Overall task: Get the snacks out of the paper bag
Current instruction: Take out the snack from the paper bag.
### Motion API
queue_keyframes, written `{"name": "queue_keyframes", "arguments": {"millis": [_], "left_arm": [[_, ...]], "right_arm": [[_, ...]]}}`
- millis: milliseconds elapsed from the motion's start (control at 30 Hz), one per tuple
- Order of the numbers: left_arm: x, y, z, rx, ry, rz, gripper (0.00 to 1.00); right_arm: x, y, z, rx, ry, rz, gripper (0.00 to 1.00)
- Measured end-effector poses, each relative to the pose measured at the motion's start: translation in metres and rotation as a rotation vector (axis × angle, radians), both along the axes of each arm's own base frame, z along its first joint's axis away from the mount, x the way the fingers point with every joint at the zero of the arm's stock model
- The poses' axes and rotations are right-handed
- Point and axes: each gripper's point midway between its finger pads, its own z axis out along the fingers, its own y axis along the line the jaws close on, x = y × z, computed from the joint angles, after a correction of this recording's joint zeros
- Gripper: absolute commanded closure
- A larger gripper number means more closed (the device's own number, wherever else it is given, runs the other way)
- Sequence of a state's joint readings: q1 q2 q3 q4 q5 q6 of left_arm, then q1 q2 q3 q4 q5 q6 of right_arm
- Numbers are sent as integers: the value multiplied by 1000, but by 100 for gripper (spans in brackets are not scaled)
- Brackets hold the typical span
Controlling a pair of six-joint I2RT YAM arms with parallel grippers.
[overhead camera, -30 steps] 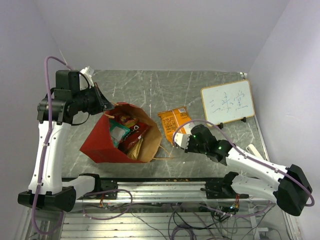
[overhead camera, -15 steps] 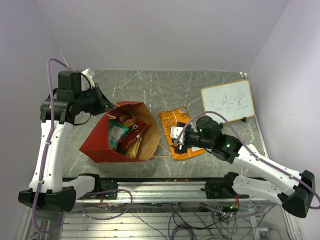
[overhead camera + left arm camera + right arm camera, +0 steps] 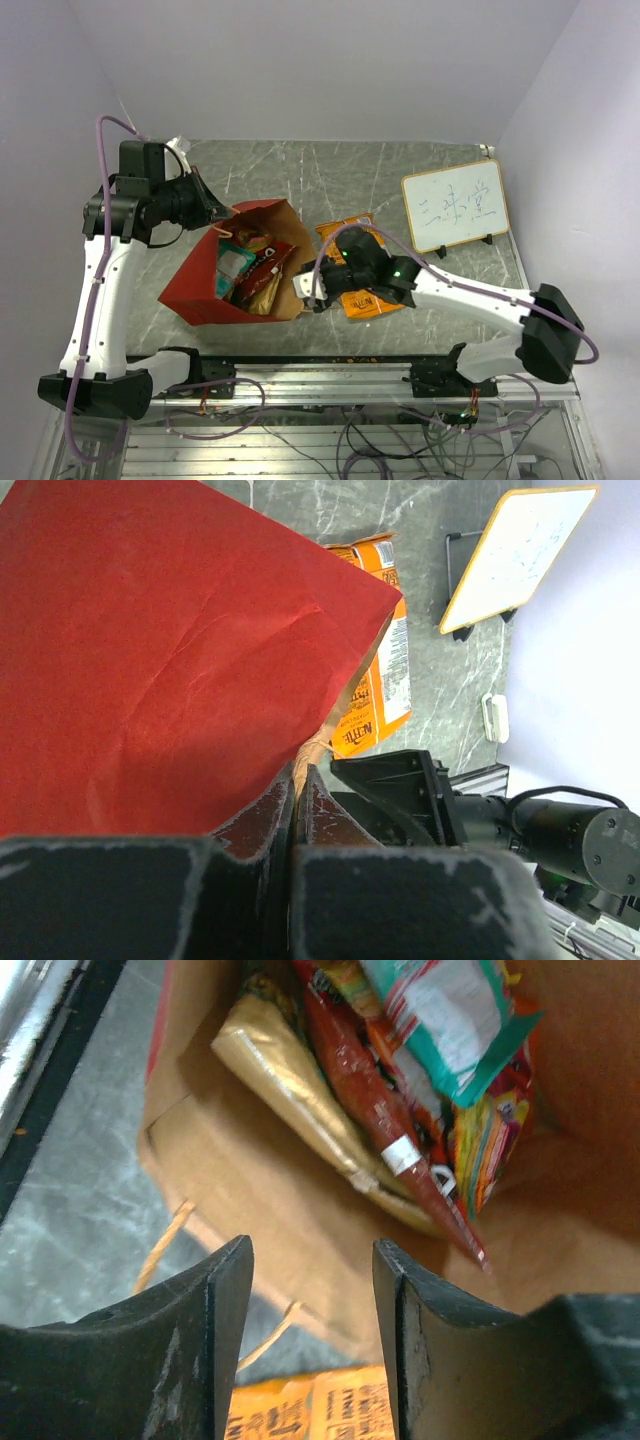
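The paper bag [image 3: 190, 288], red outside and brown inside, lies on its side with its mouth facing right. Several snacks [image 3: 250, 272] sit in it: a teal packet [image 3: 450, 1020], a red packet [image 3: 365, 1095] and a gold packet [image 3: 285, 1085]. My left gripper [image 3: 215, 213] is shut on the bag's upper edge by the twine handle [image 3: 312, 748] and holds the mouth up. My right gripper [image 3: 305, 292] is open and empty at the bag's mouth, its fingertips [image 3: 228, 1280] just outside the lower lip. An orange packet [image 3: 368, 302] lies on the table under my right arm.
A white framed whiteboard [image 3: 455, 205] stands at the back right. The bag's lower twine handle [image 3: 165, 1245] lies on the table by the mouth. The metal rail [image 3: 330, 375] runs along the near table edge.
My right gripper has moved left from over the orange packet to the bag's mouth. The orange packet stays on the table. The left arm still holds the bag's edge.
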State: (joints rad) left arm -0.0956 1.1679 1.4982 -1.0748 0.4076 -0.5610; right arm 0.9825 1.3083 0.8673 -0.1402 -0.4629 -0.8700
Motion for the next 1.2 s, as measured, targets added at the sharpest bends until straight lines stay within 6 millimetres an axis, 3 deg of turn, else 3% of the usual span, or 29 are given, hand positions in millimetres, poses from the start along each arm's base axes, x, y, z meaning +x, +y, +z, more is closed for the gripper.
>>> {"name": "queue_keyframes", "arguments": {"millis": [167, 433, 633, 1067, 1200], "left_arm": [[-1, 0, -1, 0, 7, 0, 93], [-5, 0, 0, 0, 8, 1, 93], [-5, 0, 1, -6, 7, 3, 93], [-6, -1, 2, -13, 9, 7, 93], [-7, -1, 2, -17, 9, 9, 93]], "right_arm": [[5, 28, -5, -10, -57, 91, 48], [6, 42, -35, -63, -62, 167, 48], [14, 55, -39, -67, -80, 184, 49], [9, 62, -56, -92, -72, 228, 66], [6, 62, -61, -107, -69, 245, 80]]}}
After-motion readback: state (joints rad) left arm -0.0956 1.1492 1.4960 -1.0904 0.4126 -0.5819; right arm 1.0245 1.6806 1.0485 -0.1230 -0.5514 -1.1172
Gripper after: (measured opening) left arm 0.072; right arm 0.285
